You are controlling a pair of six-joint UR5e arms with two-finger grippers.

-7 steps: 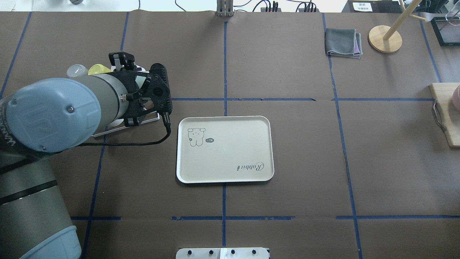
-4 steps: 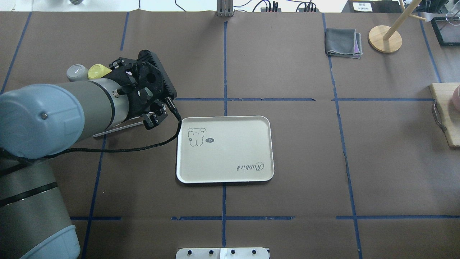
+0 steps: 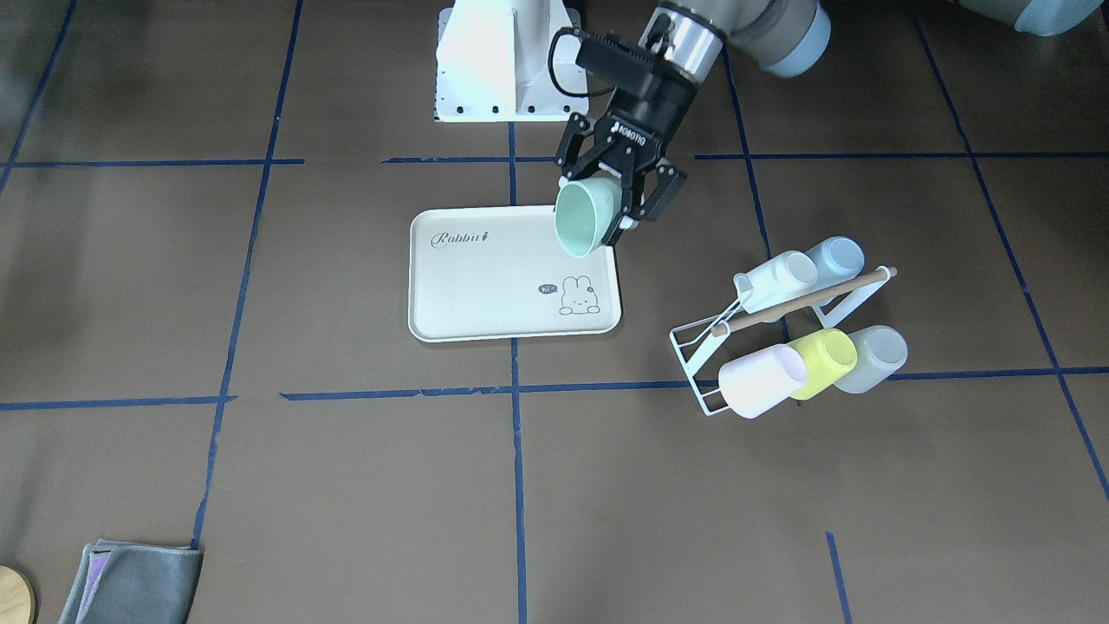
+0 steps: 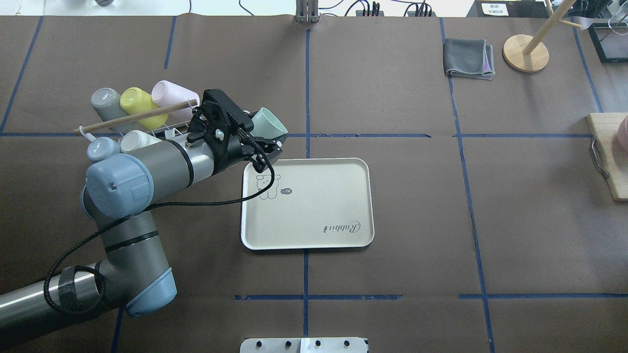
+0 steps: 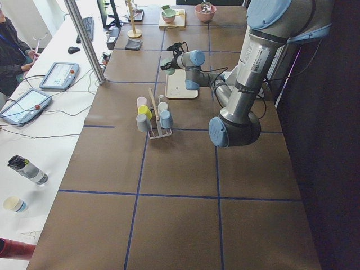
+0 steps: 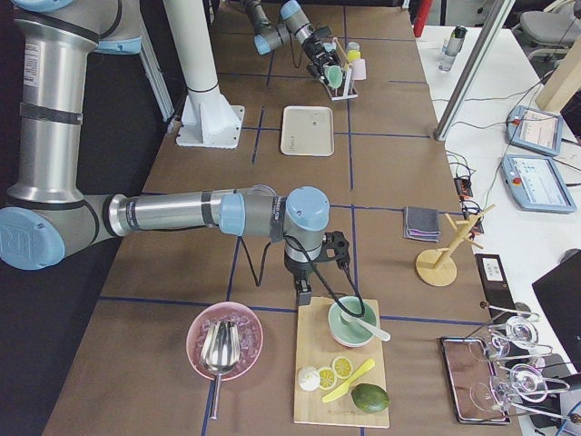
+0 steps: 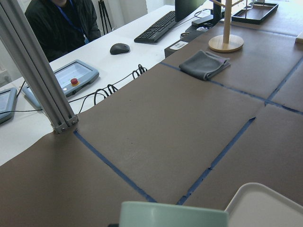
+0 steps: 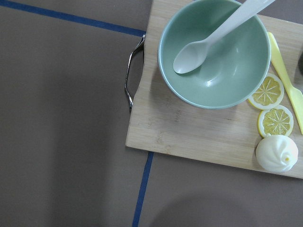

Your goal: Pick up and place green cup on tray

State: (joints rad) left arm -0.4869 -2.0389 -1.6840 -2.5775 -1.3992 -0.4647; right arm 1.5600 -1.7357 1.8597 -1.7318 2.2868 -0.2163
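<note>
Cream tray (image 3: 485,290) script "Rabbit" | left gripper (image 3: 599,208) marked "ROBOTIQ" pinches tilted green cup (image 3: 579,221) | right gripper (image 6: 307,286): open, empty

The left claw (image 3: 606,206) has been carried away from the cup rack (image 3: 693,334) to the corner of the tray (image 4: 343,169) nearest that rack. The green cup (image 4: 267,125), formerly hidden, is now seen clamped in the claw, raised clear of the table (image 4: 392,98) and tilted. The rack's remaining cups (image 4: 169,93), previously masked by the left arm (image 4: 162,162), have been uncovered.
</note>
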